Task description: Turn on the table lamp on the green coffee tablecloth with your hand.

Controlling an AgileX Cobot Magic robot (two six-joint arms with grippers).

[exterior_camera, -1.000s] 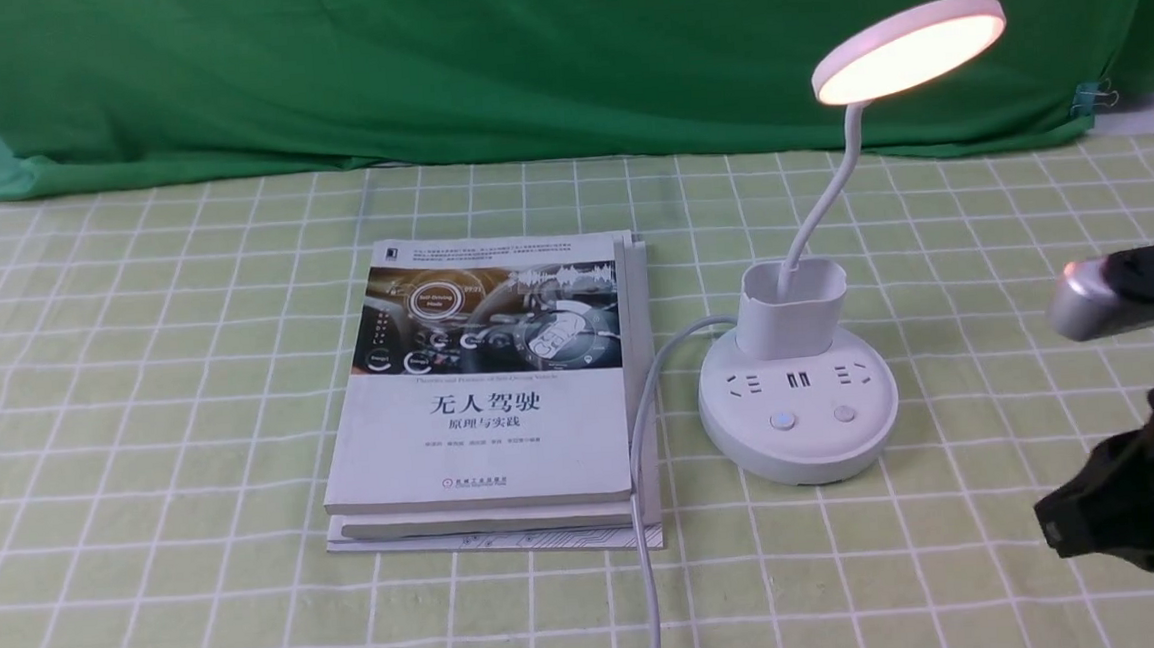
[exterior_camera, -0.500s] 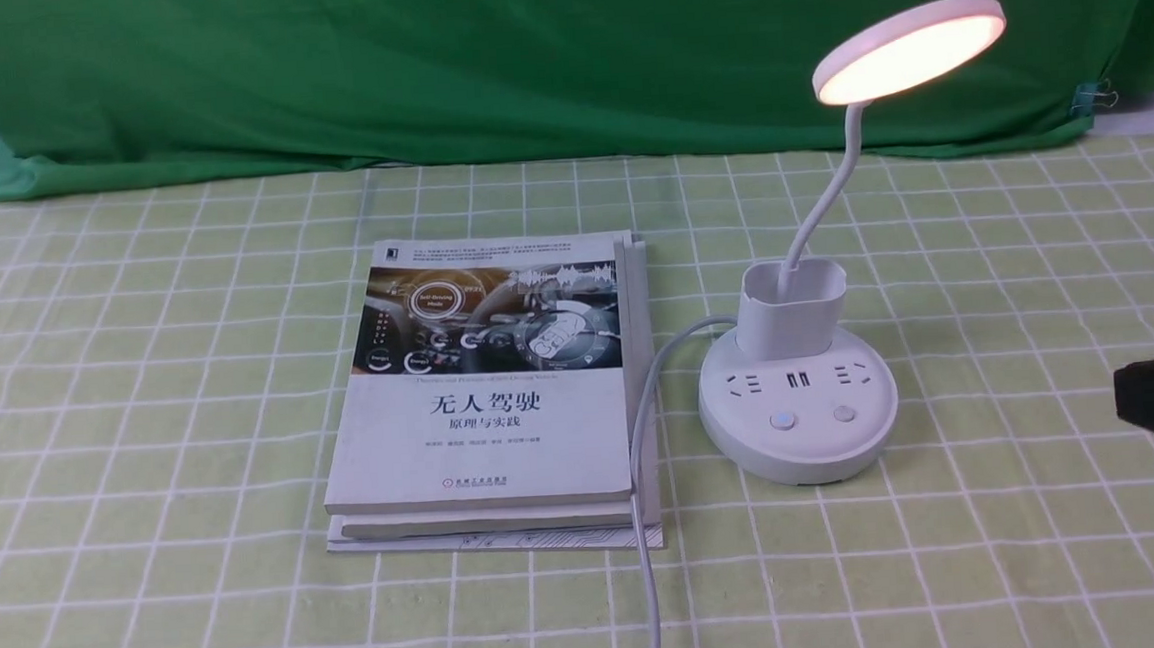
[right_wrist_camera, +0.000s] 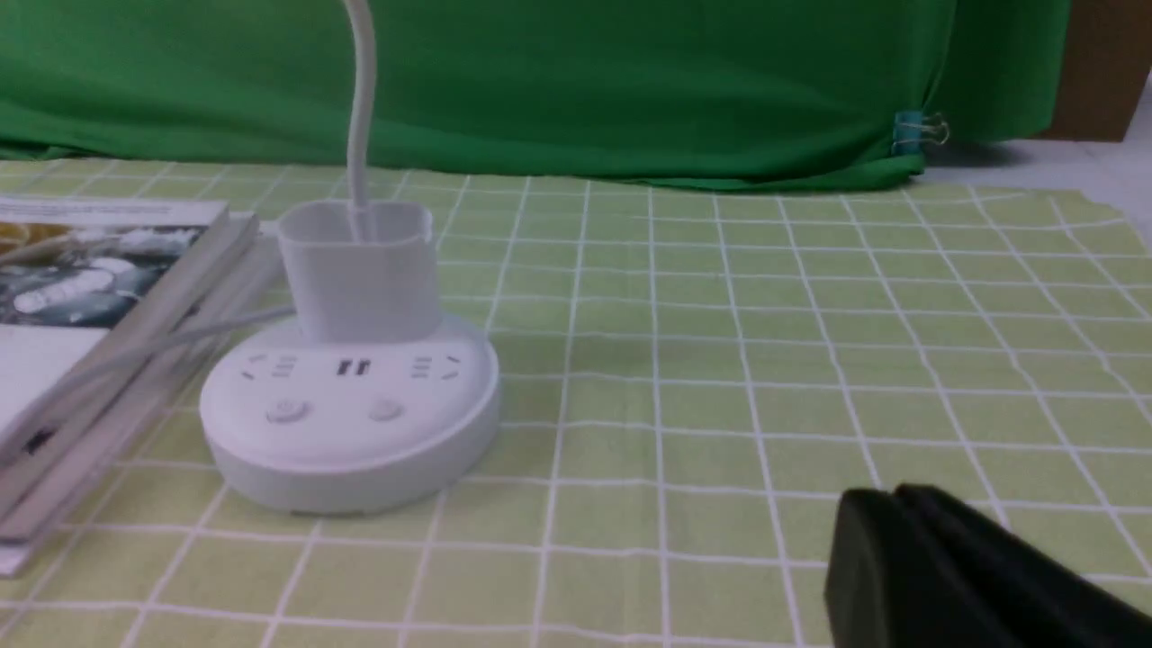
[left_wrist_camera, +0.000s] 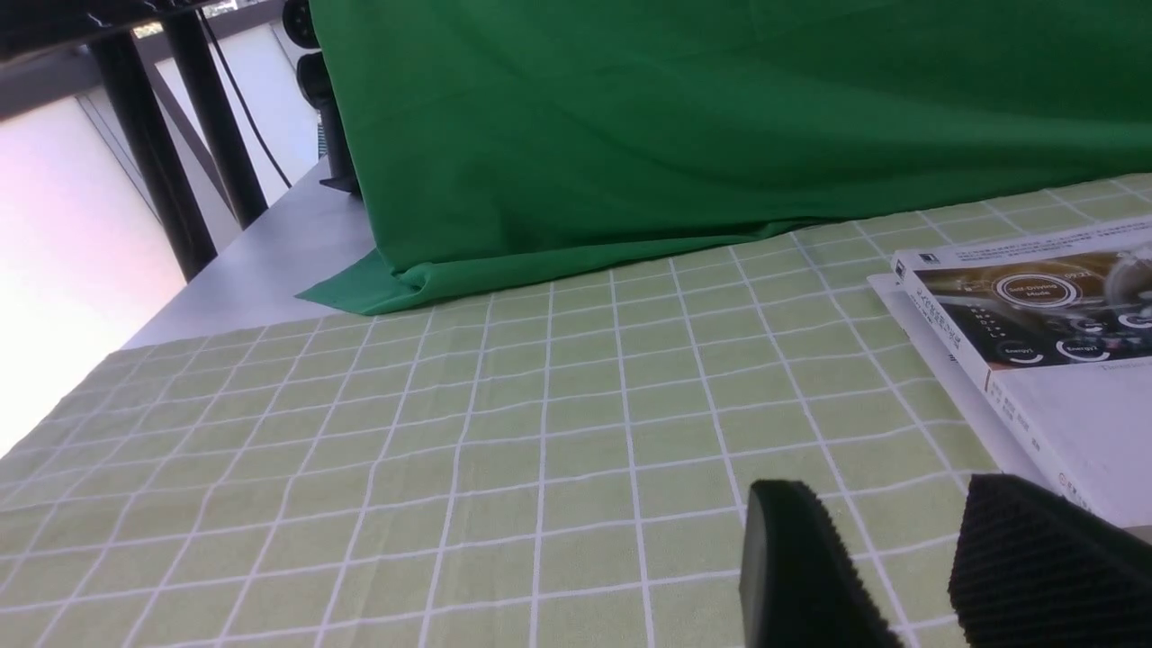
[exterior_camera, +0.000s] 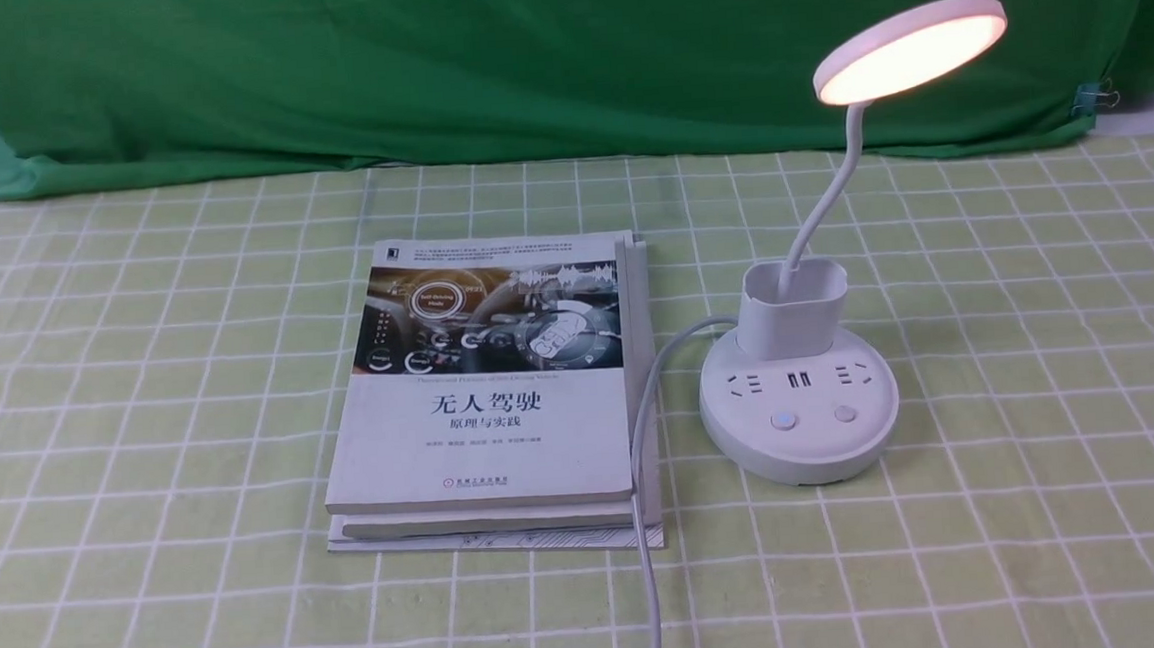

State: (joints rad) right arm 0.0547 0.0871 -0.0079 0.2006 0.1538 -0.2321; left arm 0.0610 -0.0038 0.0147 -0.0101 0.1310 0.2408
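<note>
- Front view showed you the table lamp standing on the green coffee tablecloth, right of centre, its disc head glowing, so the task looked done
- The lamp's base sat just beside the stacked books, with its cord running over their edge toward you, likely to leave the two buttons facing the arms
- Your right end effector hung low over the surface, well apart from the base, fingers pressed together with nothing between them
- Your left end effector sat spread and empty near the books
- Neither arm appeared in the front view; both end effectors were cut off at the wrist frames' edges, and the right wrist view was slightly blurred
</note>
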